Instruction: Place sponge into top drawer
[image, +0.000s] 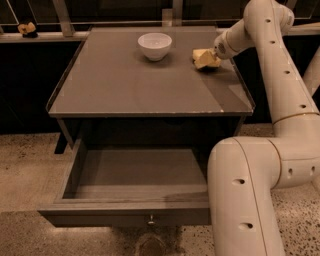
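Gripper (210, 60) low over the far right of the table (130, 90) top, wrist coming in from the right; sponge (199, 54) right at its tip, on the side away from the wrist, touching; grasping or released: cannot tell, pale sponge and gripper tip merge; sponge's long axis not readable. Bowl (154, 45) beyond the sponge from the gripper, apart from both. Drawer (125, 216) stands pulled out, well below the gripper, nearer the camera and off toward the bowl's side. Judgement: once the sponge is secure, lift, carry forward past the table's front edge, then down; that edge is the thing to clear.
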